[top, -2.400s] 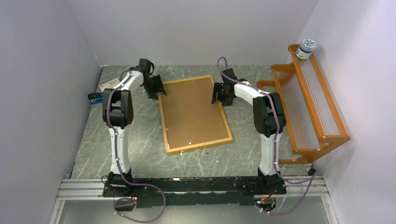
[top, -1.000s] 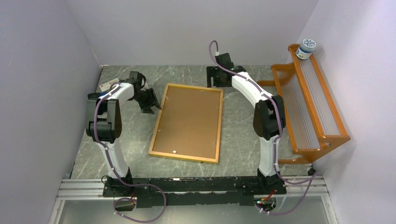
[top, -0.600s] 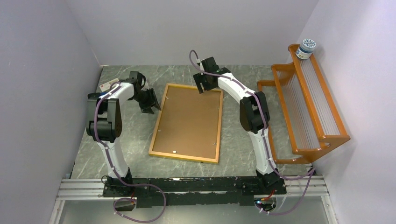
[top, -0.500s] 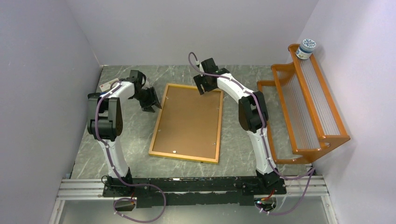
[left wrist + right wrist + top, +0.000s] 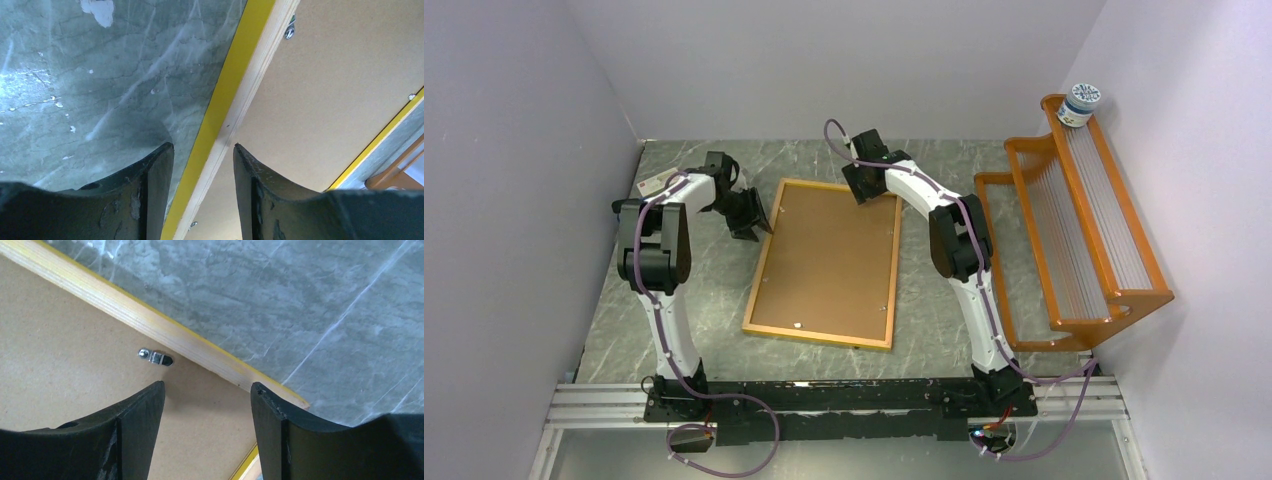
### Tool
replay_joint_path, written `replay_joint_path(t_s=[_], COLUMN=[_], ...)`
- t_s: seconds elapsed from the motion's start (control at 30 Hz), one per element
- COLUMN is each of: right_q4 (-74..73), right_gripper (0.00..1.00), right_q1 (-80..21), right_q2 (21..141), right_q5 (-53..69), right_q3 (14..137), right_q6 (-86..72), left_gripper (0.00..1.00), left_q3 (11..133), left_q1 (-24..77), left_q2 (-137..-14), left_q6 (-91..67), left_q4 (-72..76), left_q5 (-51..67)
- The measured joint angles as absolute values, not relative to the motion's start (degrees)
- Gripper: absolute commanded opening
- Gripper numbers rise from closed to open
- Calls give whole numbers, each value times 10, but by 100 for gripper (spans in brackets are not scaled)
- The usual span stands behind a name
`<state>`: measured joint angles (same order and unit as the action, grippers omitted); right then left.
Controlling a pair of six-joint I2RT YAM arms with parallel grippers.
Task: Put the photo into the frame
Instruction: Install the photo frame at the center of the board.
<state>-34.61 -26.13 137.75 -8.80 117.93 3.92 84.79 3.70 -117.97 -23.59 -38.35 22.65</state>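
The frame [image 5: 762, 262] lies flat at the table's middle, back side up, its yellow-orange border around the brown backing panel [image 5: 829, 260]. The photo is out of view. My left gripper [image 5: 746, 222] stands open at the frame's far left edge. In the left wrist view its jaws [image 5: 202, 150] straddle the yellow border [image 5: 225, 95] with gaps on both sides. My right gripper [image 5: 864, 190] hovers open over the far right corner. In the right wrist view it [image 5: 207, 387] is above the panel [image 5: 60, 365], next to a small metal clip [image 5: 157, 358] and the wooden border [image 5: 125, 310].
An orange slatted rack [image 5: 1084, 230] fills the right side, with a small jar [image 5: 1081, 103] on its top shelf. A white card [image 5: 656, 181] lies at the far left by the wall. Grey marbled tabletop [image 5: 714, 330] surrounds the frame.
The frame was turned from a rightward slant to its present lie. Since then the right gripper swung left from beyond the far edge onto the corner, its jaws narrowing. The left gripper barely shifted.
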Motion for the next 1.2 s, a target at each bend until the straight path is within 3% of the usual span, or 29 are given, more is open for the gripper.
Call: replay_joint_path(t_s=[0.97, 1.2], right_q4=[-271, -236], right_gripper=[67, 79], right_q1=[-260, -257], right_q2=[1398, 1398], right_q5=[-104, -91], right_q3=[1183, 1167], right_q6=[-3, -27], left_gripper=[48, 48], left_q3=[852, 852], left_q1=[36, 36], left_q2=[-1195, -1196], left_q6=[-235, -236], left_q4=[-383, -383], left_q5=[256, 259])
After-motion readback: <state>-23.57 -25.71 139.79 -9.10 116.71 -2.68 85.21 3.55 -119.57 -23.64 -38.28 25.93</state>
